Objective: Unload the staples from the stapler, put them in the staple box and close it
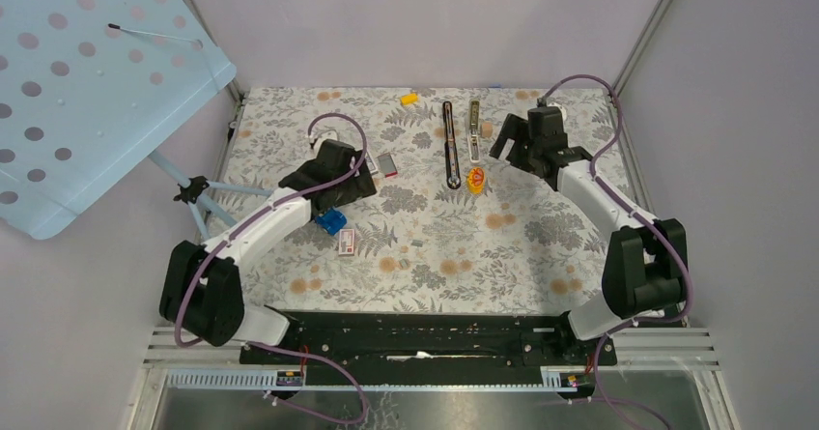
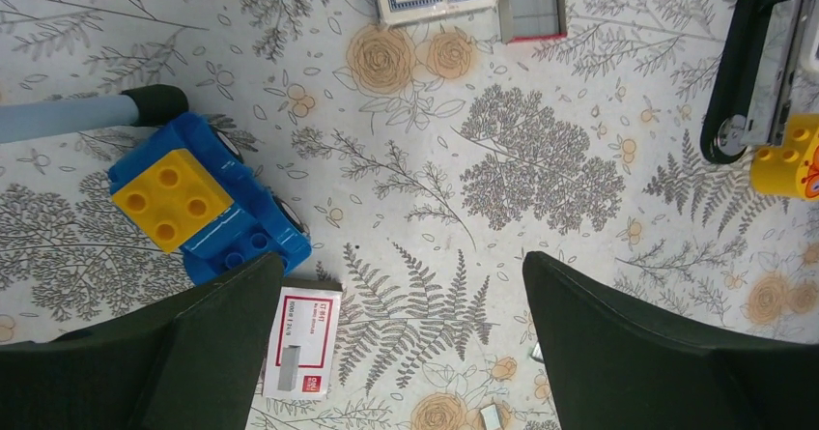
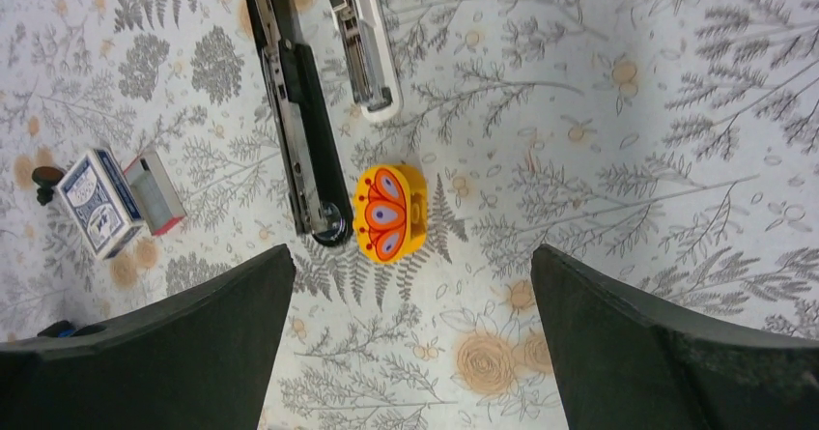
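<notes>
Both arms are hovering over the floral tabletop (image 1: 541, 256) with nothing in them. The left end effector (image 2: 404, 277) is spread wide and so is the right end effector (image 3: 410, 256), with only cloth between the fingers of each.

The stapler (image 3: 307, 121) lies flat at the far middle of the tabletop, swung open: the long black bar is on one side and the silvery rail just beside it, roughly parallel. An orange block (image 3: 389, 213) with a butterfly print sits right at the near end of the black bar. A tiny grey strip of staples (image 1: 417, 243) lies on its own mid-tabletop, well apart from the stapler.

As for writing, there isn't much I can read. The little red-and-white box (image 2: 304, 343) by the left finger has red print and a picture of a staple strip, but the text is too small. The blue-patterned card box (image 3: 92, 203) is blurry too, and it touches a red-edged tray (image 3: 155, 193). A blue toy car (image 2: 208, 208) with a yellow brick on top sits near the left arm.
</notes>
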Tool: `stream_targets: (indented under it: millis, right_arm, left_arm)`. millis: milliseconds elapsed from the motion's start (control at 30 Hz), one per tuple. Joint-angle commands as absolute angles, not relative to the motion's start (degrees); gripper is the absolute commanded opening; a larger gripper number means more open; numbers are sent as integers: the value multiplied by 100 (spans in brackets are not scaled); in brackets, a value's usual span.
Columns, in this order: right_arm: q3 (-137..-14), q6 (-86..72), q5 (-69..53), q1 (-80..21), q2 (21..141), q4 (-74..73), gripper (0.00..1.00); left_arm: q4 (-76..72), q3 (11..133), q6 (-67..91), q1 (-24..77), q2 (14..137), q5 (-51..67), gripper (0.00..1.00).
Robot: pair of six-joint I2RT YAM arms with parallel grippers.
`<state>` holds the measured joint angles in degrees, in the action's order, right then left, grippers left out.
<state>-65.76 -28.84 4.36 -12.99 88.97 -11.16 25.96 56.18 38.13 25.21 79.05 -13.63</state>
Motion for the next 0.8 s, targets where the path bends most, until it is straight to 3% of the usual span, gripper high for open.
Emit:
stream_targets:
  millis: [0,200,533,767]
  right_arm:
    - [-6316,-3028,63,-1265,8496,-891,100]
    - [-6537,-3167,-37,-1464,8680,-1013,100]
    - [-8175,-2425,511,-2918,10162,-1069,99]
    - [-9932,-1895,32,-3403,11952,-1320,81]
  left_arm:
    - [2369,5901,3832,2514,8107,-1178,99]
    - [2150,5900,3528,2289,7899,-1021,99]
    - [2107,5509,3308,1420,7395,-422,99]
    - [2189,5482,2994,1345,7210,-373,97]
